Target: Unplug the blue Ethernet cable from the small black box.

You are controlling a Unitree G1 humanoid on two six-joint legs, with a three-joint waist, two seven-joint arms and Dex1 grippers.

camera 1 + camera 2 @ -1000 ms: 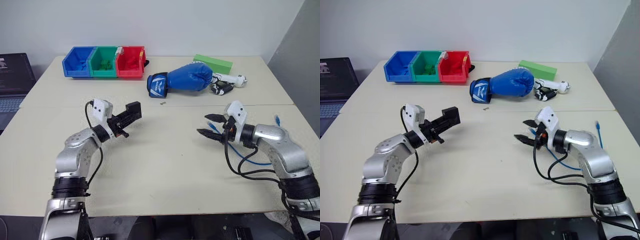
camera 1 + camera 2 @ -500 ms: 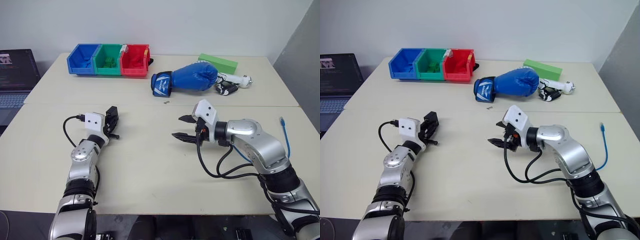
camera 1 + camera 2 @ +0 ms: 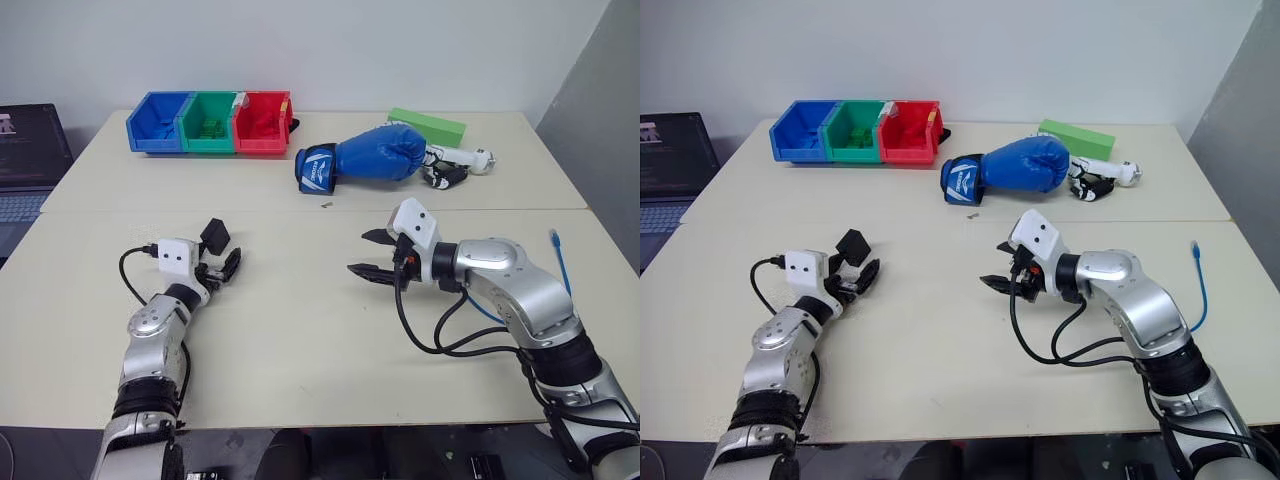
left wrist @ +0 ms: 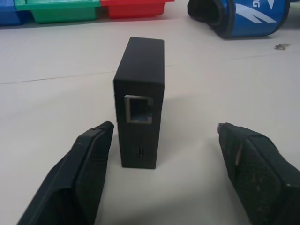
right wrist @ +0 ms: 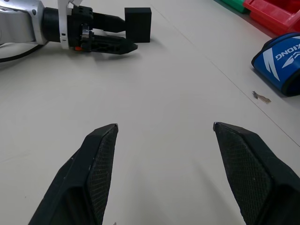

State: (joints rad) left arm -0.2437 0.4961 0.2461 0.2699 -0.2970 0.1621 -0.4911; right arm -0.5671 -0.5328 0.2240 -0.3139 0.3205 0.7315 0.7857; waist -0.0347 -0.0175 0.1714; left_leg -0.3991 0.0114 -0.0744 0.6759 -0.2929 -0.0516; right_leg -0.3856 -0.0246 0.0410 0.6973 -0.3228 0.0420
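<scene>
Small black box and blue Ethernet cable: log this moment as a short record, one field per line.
box: small black box stands on edge on the table, just ahead of the left gripper
port: empty, faces the left gripper
cable: blue Ethernet cable lies unplugged at the table's right edge
left gripper: open, not gripping the box
right gripper: right gripper open, empty

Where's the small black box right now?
In the head views the small black box stands on edge on the table's left half, just ahead of the open left gripper, unplugged.
</scene>
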